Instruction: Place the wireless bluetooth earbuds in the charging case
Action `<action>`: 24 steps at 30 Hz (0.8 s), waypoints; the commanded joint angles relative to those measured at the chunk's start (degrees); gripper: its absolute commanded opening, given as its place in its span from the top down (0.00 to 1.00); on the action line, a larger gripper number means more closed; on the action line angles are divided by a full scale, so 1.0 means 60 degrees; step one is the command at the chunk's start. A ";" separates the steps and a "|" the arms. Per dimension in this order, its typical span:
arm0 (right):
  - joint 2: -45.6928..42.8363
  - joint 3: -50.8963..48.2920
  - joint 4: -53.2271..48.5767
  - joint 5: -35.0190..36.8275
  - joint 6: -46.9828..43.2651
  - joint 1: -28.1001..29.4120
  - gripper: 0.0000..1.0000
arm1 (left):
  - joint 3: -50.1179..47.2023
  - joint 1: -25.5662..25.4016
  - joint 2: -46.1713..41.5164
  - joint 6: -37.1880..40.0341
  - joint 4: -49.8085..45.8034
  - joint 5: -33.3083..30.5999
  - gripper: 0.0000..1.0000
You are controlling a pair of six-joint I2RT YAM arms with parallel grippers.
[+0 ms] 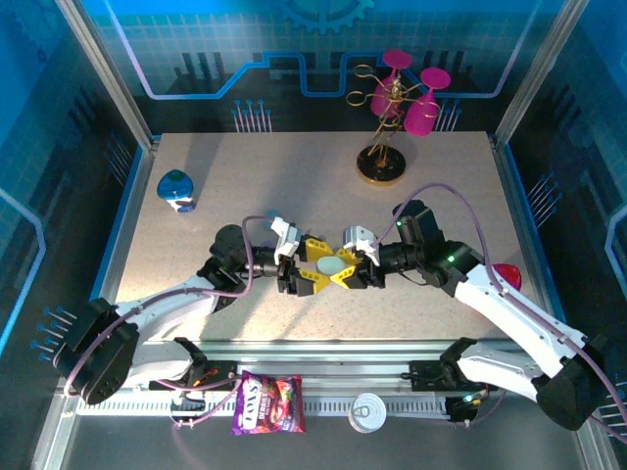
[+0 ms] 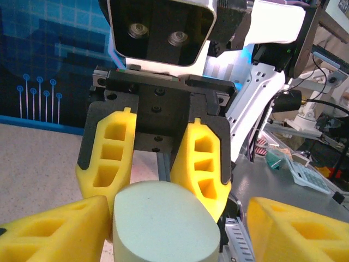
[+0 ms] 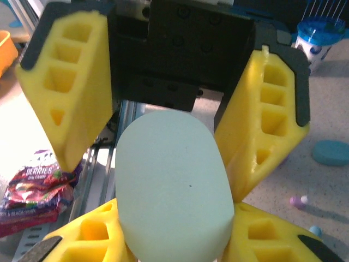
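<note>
Mint charging case, long axis running arm to arm at centre frame, is clenched by right gripper, with left gripper jaws spread round its other end; apparent earbuds lie on table, lower right of right wrist view.

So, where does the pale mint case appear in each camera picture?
Top external: mint case just below picture centre.
Left wrist: bottom centre.
Right wrist: centre, reaching the bottom edge.
Shared landmark: the right tool's yellow fingers gripping it.
</note>
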 commanded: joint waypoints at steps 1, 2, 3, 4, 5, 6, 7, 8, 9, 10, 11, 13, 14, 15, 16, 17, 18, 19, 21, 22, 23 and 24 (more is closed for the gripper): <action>-0.0501 -0.0399 0.0963 -0.0338 0.0664 -0.0092 0.80 | -0.0173 -0.0037 -0.0239 -0.0120 0.0742 -0.0476 0.31; -0.0601 -0.0489 0.1093 -0.0396 0.0745 -0.0105 0.80 | -0.0204 -0.0037 -0.0245 -0.0045 0.0696 -0.0535 0.30; -0.0682 -0.0566 0.1217 -0.0409 0.0836 -0.0108 0.80 | -0.0226 -0.0029 -0.0250 -0.0011 0.0679 -0.0593 0.29; -0.0731 -0.0604 0.1244 -0.0411 0.0862 -0.0115 0.80 | -0.0228 -0.0030 -0.0250 -0.0003 0.0697 -0.0627 0.29; -0.0747 -0.0605 0.1185 -0.0407 0.0863 -0.0106 0.80 | -0.0228 -0.0030 -0.0264 -0.0003 0.0693 -0.0636 0.29; -0.0762 -0.0580 0.1101 -0.0399 0.0848 -0.0109 0.80 | -0.0221 -0.0034 -0.0273 0.0032 0.0679 -0.0633 0.29; -0.0748 -0.0564 0.0998 -0.0357 0.0830 -0.0106 0.80 | -0.0212 -0.0033 -0.0288 0.0062 0.0629 -0.0654 0.29; -0.0762 -0.0548 0.0936 -0.0363 0.0827 -0.0120 0.80 | -0.0197 -0.0033 -0.0296 0.0120 0.0574 -0.0660 0.29; -0.0782 -0.0567 0.0934 -0.0369 0.0827 -0.0114 0.80 | -0.0198 -0.0030 -0.0320 0.0198 0.0474 -0.0662 0.29; -0.0806 -0.0568 0.0935 -0.0362 0.0855 -0.0107 0.80 | -0.0198 -0.0041 -0.0324 0.0291 0.0336 -0.0638 0.29; -0.0816 -0.0564 0.0976 -0.0364 0.0895 -0.0116 0.81 | -0.0189 -0.0030 -0.0337 0.0378 0.0218 -0.0634 0.29; -0.0839 -0.0544 0.1012 -0.0390 0.0980 -0.0110 0.81 | -0.0184 -0.0042 -0.0374 0.0520 -0.0032 -0.0593 0.31; -0.0843 -0.0519 0.0983 -0.0417 0.0994 -0.0107 0.81 | -0.0198 -0.0045 -0.0383 0.0549 -0.0081 -0.0553 0.34; -0.0835 -0.0486 0.0941 -0.0423 0.1016 -0.0108 0.81 | -0.0198 -0.0055 -0.0367 0.0577 -0.0115 -0.0437 0.38; -0.0835 -0.0467 0.0911 -0.0404 0.1022 -0.0106 0.81 | -0.0169 -0.0056 -0.0360 0.0605 -0.0185 -0.0354 0.39; -0.0835 -0.0445 0.0908 -0.0372 0.1023 -0.0100 0.81 | -0.0152 -0.0056 -0.0363 0.0649 -0.0267 -0.0299 0.39; -0.0850 -0.0433 0.0909 -0.0326 0.1036 -0.0092 0.81 | -0.0141 -0.0060 -0.0359 0.0702 -0.0360 -0.0268 0.35; -0.0851 -0.0419 0.0893 -0.0305 0.1050 -0.0092 0.81 | -0.0140 -0.0075 -0.0368 0.0750 -0.0412 -0.0334 0.32; -0.0835 -0.0373 0.0848 -0.0326 0.1069 -0.0092 0.82 | -0.0129 -0.0077 -0.0379 0.0759 -0.0431 -0.0355 0.34; -0.0822 -0.0344 0.0800 -0.0312 0.1057 -0.0092 0.82 | -0.0119 -0.0091 -0.0381 0.0759 -0.0450 -0.0355 0.36; -0.0820 -0.0330 0.0762 -0.0283 0.1032 -0.0092 0.82 | -0.0083 -0.0102 -0.0368 0.0764 -0.0494 -0.0368 0.37; -0.0813 -0.0319 0.0761 -0.0226 0.1034 -0.0092 0.82 | -0.0081 -0.0115 -0.0374 0.0783 -0.0542 -0.0391 0.37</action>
